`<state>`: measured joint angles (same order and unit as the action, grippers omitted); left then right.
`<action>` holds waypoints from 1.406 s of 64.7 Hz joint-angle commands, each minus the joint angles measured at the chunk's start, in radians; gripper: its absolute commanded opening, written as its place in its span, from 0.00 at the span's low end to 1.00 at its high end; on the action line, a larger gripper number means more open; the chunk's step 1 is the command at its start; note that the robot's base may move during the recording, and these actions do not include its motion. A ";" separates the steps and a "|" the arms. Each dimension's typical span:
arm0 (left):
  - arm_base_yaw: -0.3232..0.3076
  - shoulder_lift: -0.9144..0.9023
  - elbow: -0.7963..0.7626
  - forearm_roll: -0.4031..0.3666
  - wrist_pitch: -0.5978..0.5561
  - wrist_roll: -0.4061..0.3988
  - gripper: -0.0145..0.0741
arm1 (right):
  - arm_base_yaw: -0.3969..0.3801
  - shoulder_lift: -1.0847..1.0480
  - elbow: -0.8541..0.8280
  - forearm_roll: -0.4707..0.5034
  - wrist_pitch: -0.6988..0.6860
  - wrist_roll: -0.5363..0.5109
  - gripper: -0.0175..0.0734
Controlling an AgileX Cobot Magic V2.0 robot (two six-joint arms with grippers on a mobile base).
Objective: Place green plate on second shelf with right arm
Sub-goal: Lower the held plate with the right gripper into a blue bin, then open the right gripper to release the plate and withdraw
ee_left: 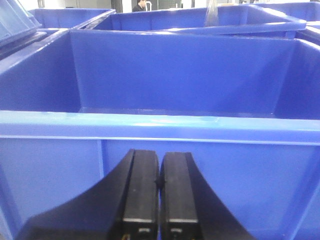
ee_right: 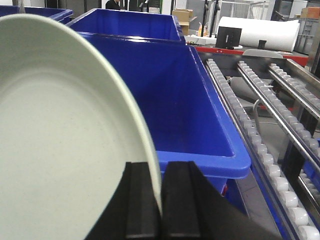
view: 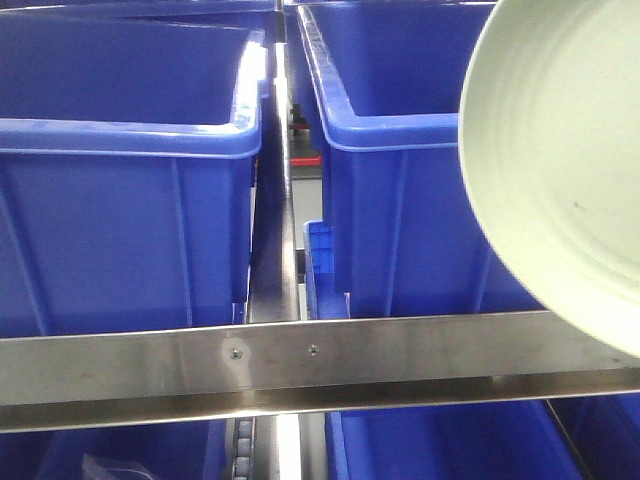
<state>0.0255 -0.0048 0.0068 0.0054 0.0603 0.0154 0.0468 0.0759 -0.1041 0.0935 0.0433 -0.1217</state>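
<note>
**A:** Where is the green plate?

**B:** In the right wrist view it fills the left half of the frame. It is tilted up on edge, and the right jaws at bottom centre pinch its rim. In the front view it hangs at the upper right, in front of a blue bin. Its lower edge reaches the steel rail that crosses the lower frame.

**A:** And the left jaws?

**B:** They are pressed together with nothing between them, at the bottom centre of the left wrist view. They face the outer wall of a blue tub.

**A:** Anything else?

**B:** Roller tracks run down the right side of the right wrist view.
</note>
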 commanded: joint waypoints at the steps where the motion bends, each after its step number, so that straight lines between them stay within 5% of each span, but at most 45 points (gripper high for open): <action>1: -0.002 -0.018 0.042 0.001 -0.082 -0.001 0.31 | -0.002 0.015 -0.031 0.000 -0.116 0.003 0.25; 19: -0.002 -0.018 0.042 0.001 -0.082 -0.001 0.31 | -0.002 0.015 -0.067 0.016 -0.349 0.004 0.25; 33: -0.002 -0.018 0.042 0.001 -0.082 -0.001 0.31 | -0.002 0.086 -0.216 0.135 -0.353 0.005 0.25; 64: -0.002 -0.018 0.042 0.001 -0.082 -0.001 0.31 | -0.002 0.898 -0.567 0.143 -0.557 0.005 0.25; 79: -0.002 -0.018 0.042 0.001 -0.082 -0.001 0.31 | -0.002 1.130 -0.785 0.287 -0.452 0.008 0.25; 91: -0.002 -0.018 0.042 0.001 -0.082 -0.001 0.31 | -0.002 1.235 -0.889 0.290 -0.315 0.008 0.25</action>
<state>0.0255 -0.0048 0.0068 0.0054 0.0603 0.0154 0.0468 1.3053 -0.9201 0.3762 -0.2324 -0.1196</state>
